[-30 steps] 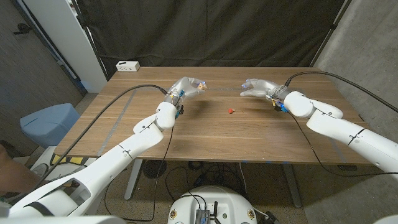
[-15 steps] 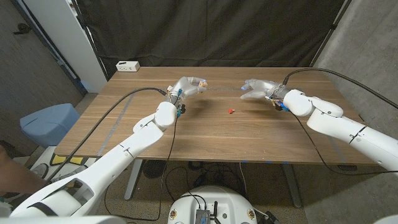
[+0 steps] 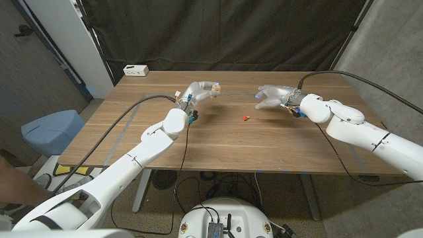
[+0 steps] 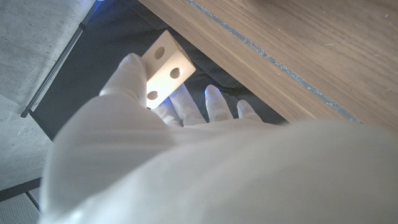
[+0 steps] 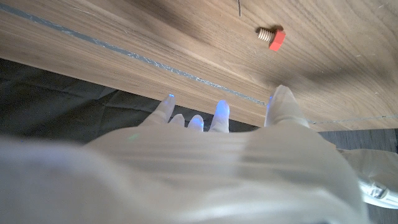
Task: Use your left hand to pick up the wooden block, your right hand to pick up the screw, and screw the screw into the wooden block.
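Left hand (image 3: 200, 90) gripping pale wooden block with round holes (image 4: 163, 68), right hand (image 3: 272, 96) empty, fingers apart, near red-headed screw (image 3: 245, 118) on wooden table (image 3: 218, 142).

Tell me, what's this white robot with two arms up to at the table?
It is trying to put a screw into a wooden block. Its left hand already holds the wooden block, a pale piece with holes, lifted above the table. The screw, with its red head, lies on the wood between the arms. The right hand hovers near it with nothing in its fingers.
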Tool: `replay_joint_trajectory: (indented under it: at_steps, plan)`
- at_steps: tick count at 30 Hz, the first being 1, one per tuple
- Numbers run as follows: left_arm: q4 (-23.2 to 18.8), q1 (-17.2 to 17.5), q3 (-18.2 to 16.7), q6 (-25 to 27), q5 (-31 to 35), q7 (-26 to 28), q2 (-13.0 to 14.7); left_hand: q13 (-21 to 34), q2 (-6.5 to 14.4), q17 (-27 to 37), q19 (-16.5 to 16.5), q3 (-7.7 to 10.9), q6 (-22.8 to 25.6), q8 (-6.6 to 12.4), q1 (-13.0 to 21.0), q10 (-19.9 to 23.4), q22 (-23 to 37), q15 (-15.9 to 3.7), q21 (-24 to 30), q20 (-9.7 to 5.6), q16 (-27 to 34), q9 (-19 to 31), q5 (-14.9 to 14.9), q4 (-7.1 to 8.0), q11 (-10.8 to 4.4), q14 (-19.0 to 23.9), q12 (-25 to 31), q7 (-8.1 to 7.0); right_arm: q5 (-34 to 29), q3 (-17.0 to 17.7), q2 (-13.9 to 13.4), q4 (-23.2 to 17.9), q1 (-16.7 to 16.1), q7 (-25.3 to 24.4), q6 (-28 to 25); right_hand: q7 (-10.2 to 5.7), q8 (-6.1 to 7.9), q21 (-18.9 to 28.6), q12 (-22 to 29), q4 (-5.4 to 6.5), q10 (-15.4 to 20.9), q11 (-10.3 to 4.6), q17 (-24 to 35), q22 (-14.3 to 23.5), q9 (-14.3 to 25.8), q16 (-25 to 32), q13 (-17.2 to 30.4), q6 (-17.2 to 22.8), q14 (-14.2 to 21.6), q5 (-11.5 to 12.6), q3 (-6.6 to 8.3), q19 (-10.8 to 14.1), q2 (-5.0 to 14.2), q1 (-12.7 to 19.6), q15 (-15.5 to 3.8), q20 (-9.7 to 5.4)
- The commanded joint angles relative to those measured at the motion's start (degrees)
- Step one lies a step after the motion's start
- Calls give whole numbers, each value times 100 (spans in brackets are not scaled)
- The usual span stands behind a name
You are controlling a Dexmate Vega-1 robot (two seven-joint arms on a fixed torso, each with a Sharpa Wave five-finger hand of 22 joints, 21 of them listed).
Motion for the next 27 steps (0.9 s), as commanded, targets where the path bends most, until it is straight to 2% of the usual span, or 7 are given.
replay_joint_trajectory:
  at_steps: [1,6,19,27]
  plan:
    - [224,37,-65,-326,-505,-105,-8,19,47,21,-40,-25,34,43,1,-19,30,-533,1,-3,-30,33,20,-6,-11,-55,18,11,-521,-108,-41,-118,103,333,76,-27,42,-11,-21,-6,-17,-28,13,14,30,-22,14,19,14,-20,47,30,3,118,-12,29]
    - [269,41,-60,-262,-536,-44,2,29,56,24,-54,-31,33,44,-8,-27,31,-519,1,-1,-30,35,21,0,-11,-61,13,11,-793,-202,19,-64,185,422,172,-70,57,-12,-35,-13,-49,-57,15,14,38,-26,16,43,11,-29,76,44,-29,200,-9,48]
    - [636,-27,-63,-635,-754,-148,-59,50,72,28,-71,-44,29,46,-22,-34,33,-519,4,-18,-26,40,24,9,-12,-62,9,11,-1452,-383,222,182,325,398,467,-83,75,-2,-57,-23,-115,-130,19,14,57,-21,19,50,41,-41,155,112,-88,406,-10,88]
    - [875,-64,-80,-851,-930,-176,-190,67,87,31,-83,-54,24,47,-32,-26,34,-525,8,-13,-25,43,26,15,-10,-70,10,9,-1909,-505,294,254,409,441,595,-149,70,-1,-64,-25,-146,-145,22,14,67,-20,21,13,53,-46,196,138,-120,512,-13,95]
